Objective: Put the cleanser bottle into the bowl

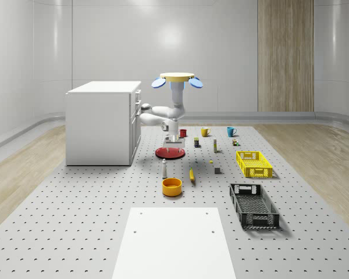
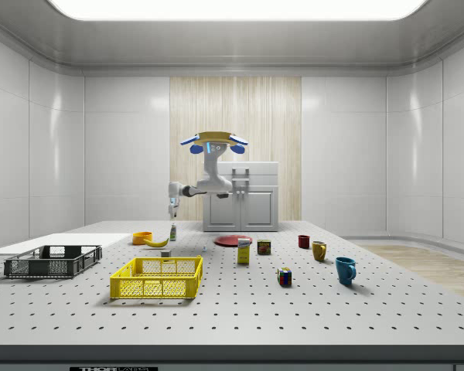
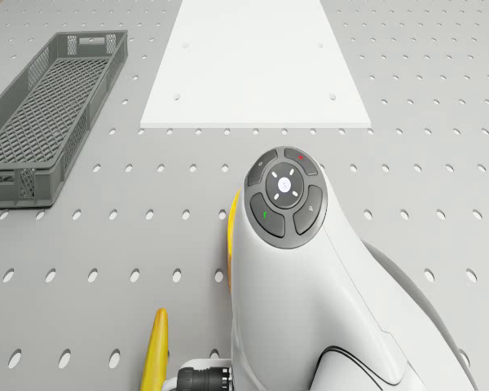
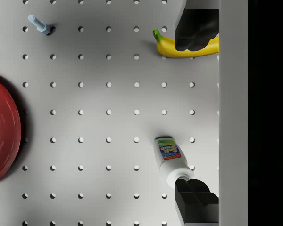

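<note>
Drone hovers above the surface (image 1: pixel 75 232), over the red plate (image 1: pixel 170 152) beside the cabinet (image 1: pixel 102 122); the arm reaches forward and down. Pincer (image 4: pixel 196 115) hangs above the surface, fingers (image 4: pixel 196 30) apart, nothing held.

Cleanser bottle (image 1: pixel 164 168) stands upright, just nearer the whole-scene camera than the plate; bowl (image 1: pixel 171 186) sits just beyond it on the near side. In the wrist view the cleanser bottle lies off-centre in the gap, its cap right by one finger, with the banana (image 4: pixel 179 48) at the other.

Judgement: shift the pincer toward the bottle to centre it, then descend.
</note>
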